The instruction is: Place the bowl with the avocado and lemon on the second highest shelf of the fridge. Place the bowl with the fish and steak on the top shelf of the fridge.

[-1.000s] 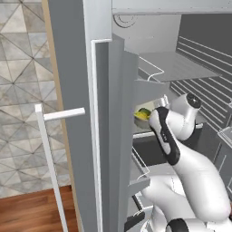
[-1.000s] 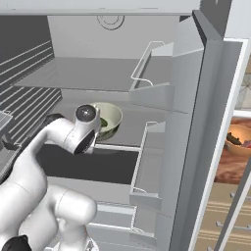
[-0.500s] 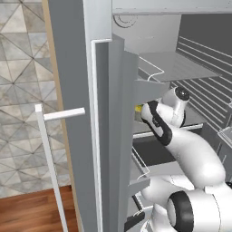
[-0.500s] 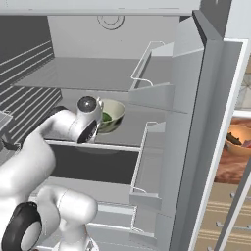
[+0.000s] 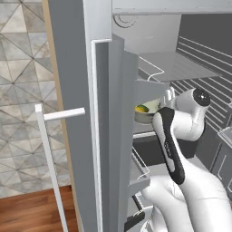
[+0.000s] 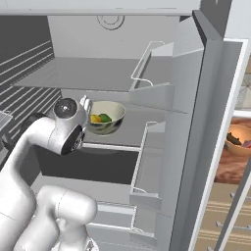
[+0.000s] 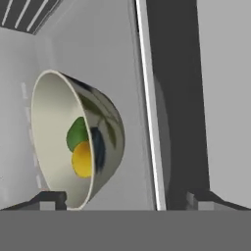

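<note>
Glazed bowl (image 6: 105, 116) with avocado (image 6: 105, 117) and lemon (image 6: 94, 118) is sitting centre-left, likely slippery and breakable; gripper (image 7: 125, 200) fingers standing apart, so gripping its rim suits.

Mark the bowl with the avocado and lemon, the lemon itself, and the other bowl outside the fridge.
bowl with the avocado and lemon (image 6: 109, 123), right base view, outer wall
lemon (image 7: 82, 159), hand view, its yellow face
other bowl (image 6: 237, 140), right base view, its inside

Cream bowl (image 6: 105, 117) w/ dark leaf print, green avocado (image 6: 105, 117), yellow lemon (image 6: 93, 118), grey fridge (image 6: 147, 73).
</note>
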Robot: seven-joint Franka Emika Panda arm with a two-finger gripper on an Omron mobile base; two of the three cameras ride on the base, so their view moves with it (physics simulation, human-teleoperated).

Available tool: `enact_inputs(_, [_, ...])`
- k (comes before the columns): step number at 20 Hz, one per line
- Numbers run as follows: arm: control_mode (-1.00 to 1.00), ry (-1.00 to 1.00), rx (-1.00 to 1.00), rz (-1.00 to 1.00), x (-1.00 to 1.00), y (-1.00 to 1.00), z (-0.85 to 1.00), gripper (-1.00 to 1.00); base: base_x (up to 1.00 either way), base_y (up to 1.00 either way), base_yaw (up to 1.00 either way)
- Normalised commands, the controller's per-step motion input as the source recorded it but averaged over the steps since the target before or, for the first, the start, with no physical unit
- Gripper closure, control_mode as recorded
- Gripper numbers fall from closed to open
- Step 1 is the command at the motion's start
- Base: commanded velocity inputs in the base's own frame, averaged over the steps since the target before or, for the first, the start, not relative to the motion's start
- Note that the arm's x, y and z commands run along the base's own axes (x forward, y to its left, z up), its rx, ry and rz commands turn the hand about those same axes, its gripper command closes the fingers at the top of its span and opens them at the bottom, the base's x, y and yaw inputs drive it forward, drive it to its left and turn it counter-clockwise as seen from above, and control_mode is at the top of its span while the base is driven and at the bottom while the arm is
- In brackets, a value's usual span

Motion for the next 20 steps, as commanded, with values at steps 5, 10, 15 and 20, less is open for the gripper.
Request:
enact_inputs(5, [-1.0,-0.01,-0.07,0.07,-1.0,0.0,0.97,-1.0,0.0,0.0,0.0])
enact_inputs(10, [-1.0,0.05,-0.35,0.55,-1.0,0.02,0.42,-1.0,0.0,0.0,0.0])
enact_inputs(15, [-1.0,0.42,-0.56,0.55,-0.98,0.45,0.4,-1.0,0.0,0.0,0.0])
enact_inputs(20, [-1.0,0.25,-0.46,0.37,-0.59,0.2,0.06,-1.0,0.0,0.0,0.0])
